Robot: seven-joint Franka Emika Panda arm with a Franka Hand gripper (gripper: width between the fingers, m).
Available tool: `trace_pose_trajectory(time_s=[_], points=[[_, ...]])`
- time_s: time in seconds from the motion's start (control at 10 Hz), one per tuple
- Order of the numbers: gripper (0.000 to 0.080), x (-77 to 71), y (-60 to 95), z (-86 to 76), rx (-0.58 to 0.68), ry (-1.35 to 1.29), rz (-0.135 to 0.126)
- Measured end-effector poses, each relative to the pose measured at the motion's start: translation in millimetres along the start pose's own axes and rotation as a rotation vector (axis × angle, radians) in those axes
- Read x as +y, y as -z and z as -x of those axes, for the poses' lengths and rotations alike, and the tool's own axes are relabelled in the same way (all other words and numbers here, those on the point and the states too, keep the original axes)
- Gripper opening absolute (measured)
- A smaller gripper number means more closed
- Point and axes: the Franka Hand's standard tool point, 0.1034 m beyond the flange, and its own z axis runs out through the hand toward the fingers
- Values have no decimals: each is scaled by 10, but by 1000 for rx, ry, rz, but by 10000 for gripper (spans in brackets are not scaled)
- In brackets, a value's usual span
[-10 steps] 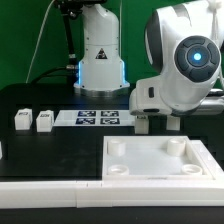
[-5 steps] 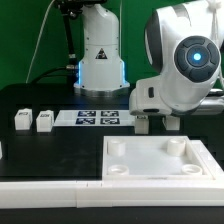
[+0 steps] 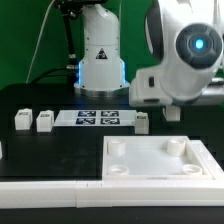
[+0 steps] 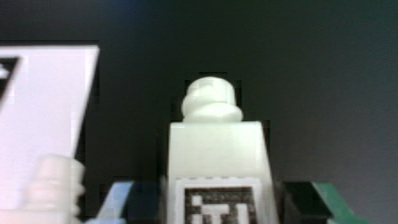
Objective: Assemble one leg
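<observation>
In the exterior view a leg [image 3: 143, 122], a small white post with a marker tag, is held up off the black table just under the arm's wrist. My gripper's fingers are hidden there by the arm's body. In the wrist view the same leg [image 4: 217, 150] lies level with its rounded peg pointing away and its tag facing the camera. My gripper [image 4: 222, 205] straddles it. One fingertip [image 4: 125, 200] shows on each side. The jaws are closed on the leg.
Two more legs [image 3: 21, 120] [image 3: 44, 121] lie at the exterior view's left. The marker board [image 3: 98, 118] lies to the right of them. The large white panel [image 3: 160, 172] with round corner sockets lies in front. Another white piece [image 4: 54, 185] shows beside the leg in the wrist view.
The arm's body has moved up. The leg under it has been lifted with it and shows more fully now.
</observation>
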Motion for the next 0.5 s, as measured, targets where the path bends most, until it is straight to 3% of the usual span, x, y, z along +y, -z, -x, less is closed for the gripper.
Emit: trace_pose_trajectory(time_s=[0.2, 0.3, 0.4, 0.5], points=[[288, 23, 258, 239, -25, 7, 2], [288, 21, 377, 260, -18, 9, -3], [288, 5, 348, 171, 33, 8, -8], [288, 15, 315, 197, 24, 7, -5]])
